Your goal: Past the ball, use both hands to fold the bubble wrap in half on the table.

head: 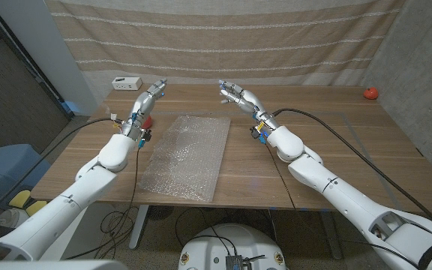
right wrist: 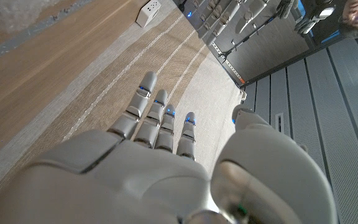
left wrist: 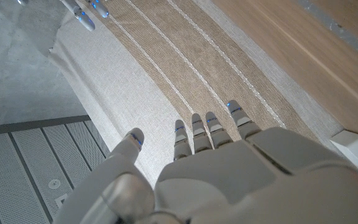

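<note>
The sheet of bubble wrap (head: 186,156) lies spread flat and unfolded on the wooden table (head: 336,150), its long axis running from the near edge toward the far side, between the two arms, so each hand can reach one side of it. Both hands are raised above the table's far part, beyond the sheet's far edge and touching nothing. The left hand (head: 151,94) hangs over the far left of the table, fingers extended and slightly apart, holding nothing; its wrist view shows the fingers (left wrist: 210,132) straight, pointing toward the striped curtain (head: 223,37) behind the table. The right hand (head: 235,94) mirrors it on the other side, fingers loosely spread and empty, and its wrist view likewise shows straight fingers (right wrist: 157,118) over the table's far edge. A small red object, probably the ball (head: 147,120), peeks out beside the left forearm, just left of the sheet. A white power strip (head: 127,83) sits at the far left corner, and another red object (head: 370,93) at the far right. The fold looks not yet begun; the hands seem poised symmetrically so they can descend on matching corners.
</note>
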Robot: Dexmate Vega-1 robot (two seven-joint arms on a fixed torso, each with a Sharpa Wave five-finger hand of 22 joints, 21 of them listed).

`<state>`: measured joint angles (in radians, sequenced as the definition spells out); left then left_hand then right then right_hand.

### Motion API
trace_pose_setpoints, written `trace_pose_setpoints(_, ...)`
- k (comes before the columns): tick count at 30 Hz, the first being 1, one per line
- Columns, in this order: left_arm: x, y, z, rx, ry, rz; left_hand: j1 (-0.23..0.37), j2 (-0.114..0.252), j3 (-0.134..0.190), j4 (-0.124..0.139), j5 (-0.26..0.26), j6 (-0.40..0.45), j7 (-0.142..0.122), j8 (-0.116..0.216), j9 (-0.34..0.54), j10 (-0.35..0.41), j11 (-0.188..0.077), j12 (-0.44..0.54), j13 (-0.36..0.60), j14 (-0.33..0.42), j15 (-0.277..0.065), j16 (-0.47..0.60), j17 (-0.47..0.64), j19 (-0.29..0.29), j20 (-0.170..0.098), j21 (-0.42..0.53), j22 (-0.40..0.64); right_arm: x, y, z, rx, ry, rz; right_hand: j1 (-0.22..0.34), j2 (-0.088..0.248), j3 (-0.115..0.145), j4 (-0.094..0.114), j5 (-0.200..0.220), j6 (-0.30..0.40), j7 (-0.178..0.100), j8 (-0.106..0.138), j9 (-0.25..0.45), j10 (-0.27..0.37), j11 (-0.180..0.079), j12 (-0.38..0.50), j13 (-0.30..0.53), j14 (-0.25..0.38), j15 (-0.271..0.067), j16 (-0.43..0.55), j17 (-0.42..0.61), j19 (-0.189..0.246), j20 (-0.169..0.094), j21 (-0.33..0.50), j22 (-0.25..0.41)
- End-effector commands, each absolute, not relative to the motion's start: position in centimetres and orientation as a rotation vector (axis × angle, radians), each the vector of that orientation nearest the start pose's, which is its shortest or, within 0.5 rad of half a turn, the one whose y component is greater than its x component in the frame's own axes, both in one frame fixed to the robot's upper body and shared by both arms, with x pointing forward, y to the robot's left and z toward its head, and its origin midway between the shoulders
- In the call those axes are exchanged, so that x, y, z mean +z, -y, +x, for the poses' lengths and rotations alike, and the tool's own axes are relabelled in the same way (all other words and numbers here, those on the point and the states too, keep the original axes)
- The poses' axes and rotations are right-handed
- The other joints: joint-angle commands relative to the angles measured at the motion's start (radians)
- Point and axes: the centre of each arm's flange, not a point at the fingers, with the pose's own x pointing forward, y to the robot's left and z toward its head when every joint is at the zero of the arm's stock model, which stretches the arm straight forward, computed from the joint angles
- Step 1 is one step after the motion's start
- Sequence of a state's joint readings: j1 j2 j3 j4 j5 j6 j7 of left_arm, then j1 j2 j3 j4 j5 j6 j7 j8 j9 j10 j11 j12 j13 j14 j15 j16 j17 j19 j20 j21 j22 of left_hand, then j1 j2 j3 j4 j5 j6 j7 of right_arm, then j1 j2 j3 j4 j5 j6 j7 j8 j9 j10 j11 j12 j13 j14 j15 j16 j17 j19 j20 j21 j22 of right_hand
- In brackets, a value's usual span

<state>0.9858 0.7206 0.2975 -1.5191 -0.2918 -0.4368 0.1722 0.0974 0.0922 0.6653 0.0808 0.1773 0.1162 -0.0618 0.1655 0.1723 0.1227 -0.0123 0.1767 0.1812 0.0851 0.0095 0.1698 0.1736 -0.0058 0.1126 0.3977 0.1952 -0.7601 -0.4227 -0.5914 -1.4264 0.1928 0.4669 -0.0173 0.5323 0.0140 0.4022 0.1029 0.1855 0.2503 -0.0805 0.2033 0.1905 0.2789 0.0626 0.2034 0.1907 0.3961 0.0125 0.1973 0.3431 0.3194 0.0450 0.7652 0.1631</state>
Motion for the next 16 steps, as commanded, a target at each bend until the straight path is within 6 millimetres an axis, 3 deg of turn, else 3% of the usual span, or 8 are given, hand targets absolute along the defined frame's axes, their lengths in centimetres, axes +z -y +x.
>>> trace_pose_setpoints(1, -0.7, -33.3, 59.5, -0.166, 0.791, 0.29, -0.019, 0.033, 0.004, 0.032, 0.012, -0.013, 0.008, 0.005, 0.003, -0.013, 0.002, 0.004, 0.002, -0.014, -0.001, 0.005, 0.004, -0.01, 0.002, -0.009, 0.002, 2.0, 15.5, 60.9, 0.381, 0.896, -0.19, -0.019, -0.001, -0.005, 0.004, 0.008, 0.011, 0.013, -0.002, 0.003, 0.011, 0.007, 0.0, 0.002, -0.005, 0.004, 0.006, -0.001, 0.0, 0.003, -0.005, 0.003)
trace_pose_setpoints(11, -1.6, -33.4, 60.6, -0.194, 0.729, 0.273, -0.03, 0.049, 0.004, 0.051, 0.017, -0.027, 0.015, 0.005, 0.002, -0.023, -0.007, 0.005, 0.001, -0.023, -0.006, 0.006, 0.003, -0.015, -0.003, -0.012, 0.002, 2.8, 17.0, 60.6, 0.287, 0.905, -0.183, -0.037, 0.005, -0.009, 0.009, 0.012, 0.018, 0.03, -0.002, 0.002, 0.028, 0.019, 0.003, 0.002, 0.0, 0.01, 0.011, -0.008, 0.012, 0.005, -0.012, 0.004)
trace_pose_setpoints(13, -2.7, -33.8, 62.1, -0.187, 0.653, 0.216, -0.031, 0.05, 0.004, 0.054, 0.018, -0.035, 0.014, 0.003, 0.002, -0.026, -0.008, 0.006, 0.001, -0.025, -0.006, 0.006, 0.002, -0.015, -0.002, -0.013, 0.002, 2.8, 16.3, 60.1, 0.285, 0.916, -0.141, -0.036, 0.009, -0.006, 0.007, 0.013, 0.018, 0.032, -0.002, 0.002, 0.026, 0.019, 0.002, 0.002, 0.002, 0.01, 0.011, -0.01, 0.014, 0.005, -0.013, 0.004)
trace_pose_setpoints(16, -3.8, -34.1, 63.6, -0.226, 0.614, 0.18, -0.035, 0.049, 0.002, 0.059, 0.02, -0.057, 0.023, 0.002, 0.001, -0.047, -0.002, 0.003, 0.001, -0.042, 0.0, 0.002, 0.0, -0.029, 0.003, -0.02, 0.001, 3.3, 15.6, 59.5, 0.311, 0.93, -0.125, -0.013, 0.025, 0.012, -0.015, 0.018, 0.017, 0.032, -0.004, 0.0, 0.026, 0.017, -0.001, 0.002, 0.014, 0.002, 0.016, -0.022, 0.028, -0.003, -0.019, 0.004)
